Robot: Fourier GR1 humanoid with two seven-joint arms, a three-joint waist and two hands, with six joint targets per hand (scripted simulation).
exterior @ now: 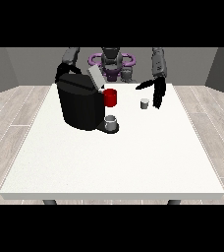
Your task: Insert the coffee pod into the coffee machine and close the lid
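Observation:
The black coffee machine (79, 106) stands on the left half of the table with its grey lid (95, 77) tilted up and open. A small grey coffee pod (144, 103) rests on the table to the right of it. The hand at the view's right (157, 94) hangs just to the right of the pod, fingers straight and pointing down, thumb stretched out to the left above the pod, not holding it. The hand at the view's left (63, 72) is mostly hidden behind the machine's top left corner.
The machine's red pod holder juts from its side, between it and the pod. A grey cup (111, 122) sits on the machine's drip base. The white table (114, 167) stretches wide toward the camera.

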